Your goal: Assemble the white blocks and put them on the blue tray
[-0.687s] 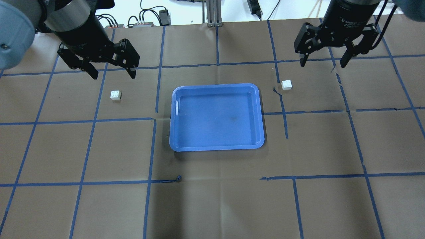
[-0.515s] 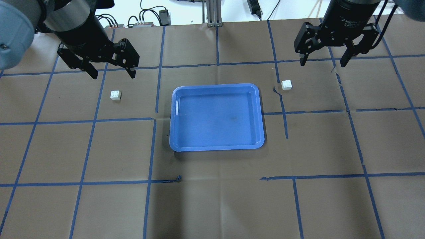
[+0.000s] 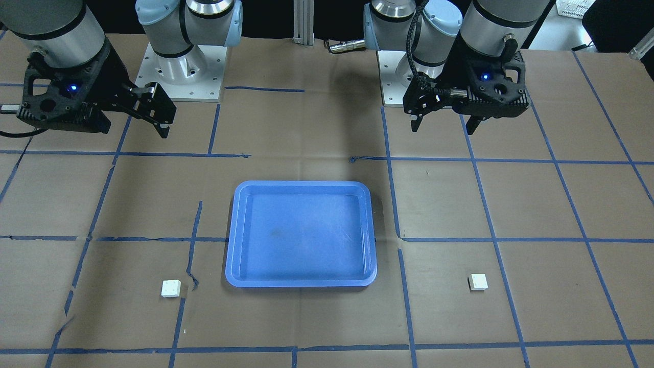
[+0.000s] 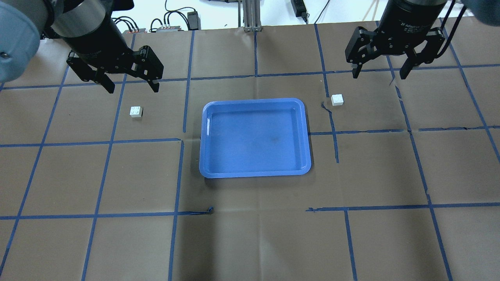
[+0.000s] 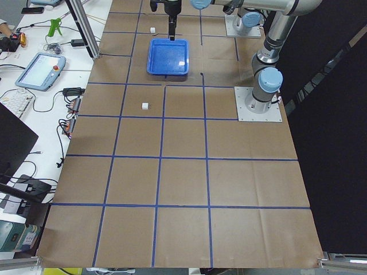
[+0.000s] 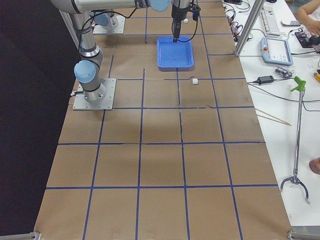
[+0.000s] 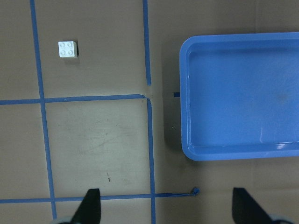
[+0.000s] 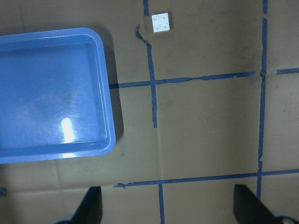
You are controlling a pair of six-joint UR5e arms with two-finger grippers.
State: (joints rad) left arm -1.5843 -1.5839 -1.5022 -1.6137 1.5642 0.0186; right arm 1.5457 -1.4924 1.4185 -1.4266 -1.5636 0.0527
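The blue tray [image 4: 201, 156] lies mid-table and is empty. One white block [image 4: 136, 111] sits on the table to its left, studs up, just below my left gripper [image 4: 133, 89], which hangs open and empty above the table. The other white block [image 4: 337, 100] sits right of the tray, left of and below my right gripper [image 4: 379, 75], also open and empty. The left wrist view shows its block [image 7: 68, 49] at the upper left and the tray [image 7: 184, 121] at the right. The right wrist view shows its block [image 8: 161, 23] at the top and the tray [image 8: 111, 107] at the left.
The table is covered in brown paper with a blue tape grid [image 4: 179, 175]. Cables and power bricks [image 4: 193, 17] lie past the far edge. Both arm bases [image 3: 179, 71] stand at the robot's side of the table.
Both grippers have drifted only a few pixels and stay open. The blocks and the tray have not moved.
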